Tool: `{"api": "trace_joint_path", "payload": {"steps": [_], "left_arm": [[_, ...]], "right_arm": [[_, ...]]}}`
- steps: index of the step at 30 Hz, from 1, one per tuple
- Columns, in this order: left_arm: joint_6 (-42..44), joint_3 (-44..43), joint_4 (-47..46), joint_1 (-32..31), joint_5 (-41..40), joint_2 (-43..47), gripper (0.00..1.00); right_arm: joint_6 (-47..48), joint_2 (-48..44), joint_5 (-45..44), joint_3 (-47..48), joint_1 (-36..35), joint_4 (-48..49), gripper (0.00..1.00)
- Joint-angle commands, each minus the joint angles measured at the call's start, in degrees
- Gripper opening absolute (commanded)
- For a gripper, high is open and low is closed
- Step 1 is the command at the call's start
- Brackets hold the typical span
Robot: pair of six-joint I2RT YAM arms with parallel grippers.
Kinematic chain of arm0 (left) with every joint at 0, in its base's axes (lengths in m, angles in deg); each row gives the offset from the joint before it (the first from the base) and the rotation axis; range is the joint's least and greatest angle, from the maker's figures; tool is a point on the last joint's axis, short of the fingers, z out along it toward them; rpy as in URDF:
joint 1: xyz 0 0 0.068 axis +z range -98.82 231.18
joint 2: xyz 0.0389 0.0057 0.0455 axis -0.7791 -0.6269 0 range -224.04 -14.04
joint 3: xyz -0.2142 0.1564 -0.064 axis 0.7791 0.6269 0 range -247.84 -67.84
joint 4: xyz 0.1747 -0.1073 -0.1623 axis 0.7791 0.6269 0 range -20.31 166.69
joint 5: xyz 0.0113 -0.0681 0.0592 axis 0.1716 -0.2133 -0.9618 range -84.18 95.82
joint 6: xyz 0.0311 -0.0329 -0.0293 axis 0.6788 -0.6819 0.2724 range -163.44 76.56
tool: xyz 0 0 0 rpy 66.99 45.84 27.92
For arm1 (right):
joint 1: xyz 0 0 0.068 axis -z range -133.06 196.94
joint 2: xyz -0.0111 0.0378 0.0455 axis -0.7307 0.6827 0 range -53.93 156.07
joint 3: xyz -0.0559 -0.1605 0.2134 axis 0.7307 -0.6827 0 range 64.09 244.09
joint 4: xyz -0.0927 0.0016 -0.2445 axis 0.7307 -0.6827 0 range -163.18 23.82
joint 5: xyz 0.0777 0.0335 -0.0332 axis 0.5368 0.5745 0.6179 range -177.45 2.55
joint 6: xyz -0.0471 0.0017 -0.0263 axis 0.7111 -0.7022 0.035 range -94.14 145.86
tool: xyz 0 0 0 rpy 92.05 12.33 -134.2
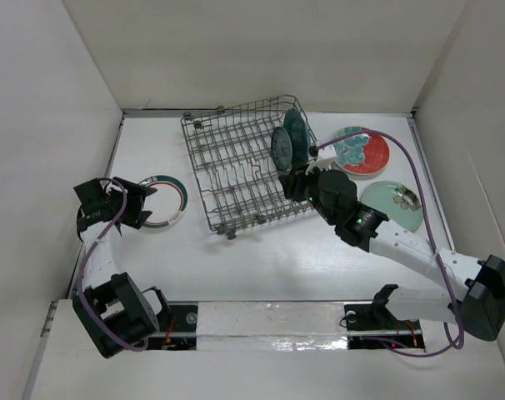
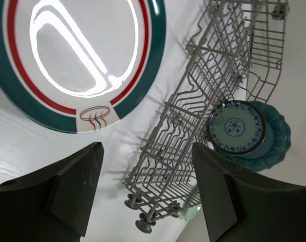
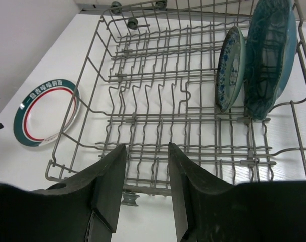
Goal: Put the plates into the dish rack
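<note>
Currently, you have two plates standing on edge in the dish rack (image 1: 236,167), both at its right end. The small teal patterned plate (image 1: 281,148) stands toward the rack's middle. The dark teal scalloped plate (image 1: 297,132) stands just beside it, toward the right wall. Both are upright among the tines. Whether the two touch cannot be told.

Three plates lie flat on the table (image 1: 269,258), outside the rack. The half red half teal plate (image 1: 365,152) is right of the rack, near the far right corner. The pale mint green plate (image 1: 392,206) lies just nearer than it, and the right arm crosses its near edge in the overhead view. The white plate with teal-red rim band (image 1: 165,202) lies well apart from those two, left of the rack.

Your right gripper (image 3: 147,186) is at the rack's near right side, on the near side of the two standing plates. Its fingers stand a narrow gap apart with nothing between them; only rack wire shows through the gap.

Your left gripper (image 2: 148,174) is at the left edge of the white plate in the overhead view. Its fingers are spread wide and empty. In the wrist view the plate lies beyond the fingertips, not between them. The gripper is not in contact with the plate.

The rack sits skewed to the table edges.
</note>
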Motion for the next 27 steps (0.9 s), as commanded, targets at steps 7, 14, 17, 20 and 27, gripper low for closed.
{"api": "trace_joint_path", "payload": {"steps": [7, 14, 17, 20, 27], "left_arm": [[-1.97, -2.25, 4.79, 1.6, 0.83, -8.82, 0.63], [-3.82, -3.31, 8.75, 1.6, 0.83, -11.99, 0.53], [-2.33, -3.83, 10.33, 1.6, 0.83, -10.77, 0.53], [-0.74, -3.4, 11.48, 0.9, 0.83, -9.01, 0.53], [-2.59, -3.66, 13.06, -0.33, 0.83, -12.69, 0.55]], "right_arm": [[-0.76, 0.5, 2.5, 0.34, 0.07, 3.48, 0.45], [-0.93, -0.29, 2.58, 0.17, 0.6, 3.21, 0.45], [-1.02, 0.06, 2.76, 0.43, 0.6, 2.95, 0.45], [-1.11, 0.58, 3.28, 0.96, 0.6, 2.25, 0.45], [-1.37, -0.99, 3.64, 0.26, 1.13, 2.51, 0.45]]}}
